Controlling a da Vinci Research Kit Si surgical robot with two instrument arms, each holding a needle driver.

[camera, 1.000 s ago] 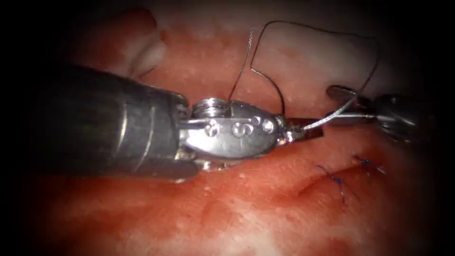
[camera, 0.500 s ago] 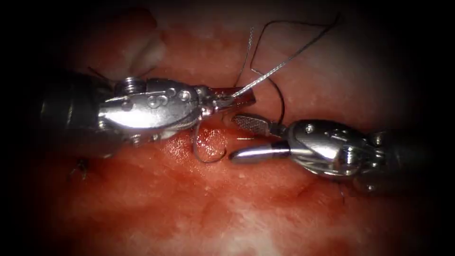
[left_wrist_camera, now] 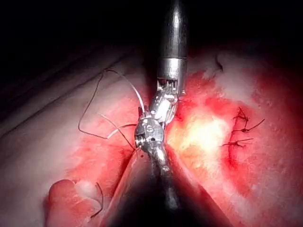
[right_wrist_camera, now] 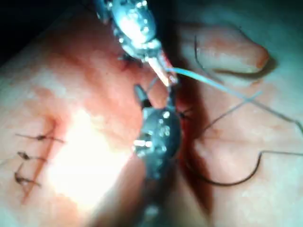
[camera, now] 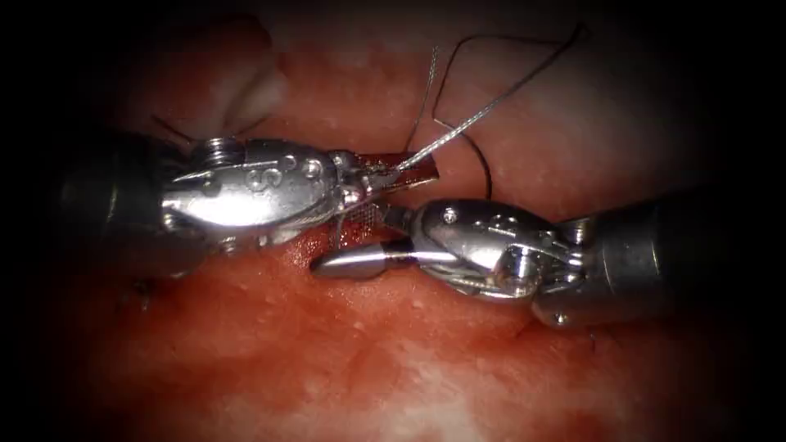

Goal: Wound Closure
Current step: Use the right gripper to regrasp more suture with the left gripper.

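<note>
Our left tool (camera: 405, 170) holds the thread, its needle (camera: 458, 131) lying loose on the tissue (camera: 344, 352). Our right tool (camera: 348, 241) has slid in beneath, jaws wide, empty. We judge a grab at the thread's short tail pending; it needs a square grip.

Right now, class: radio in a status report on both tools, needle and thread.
Left tool shut on the thread, needle lying loose. Right tool open, holding nothing, beside it. Thread looped over the tissue.
</note>
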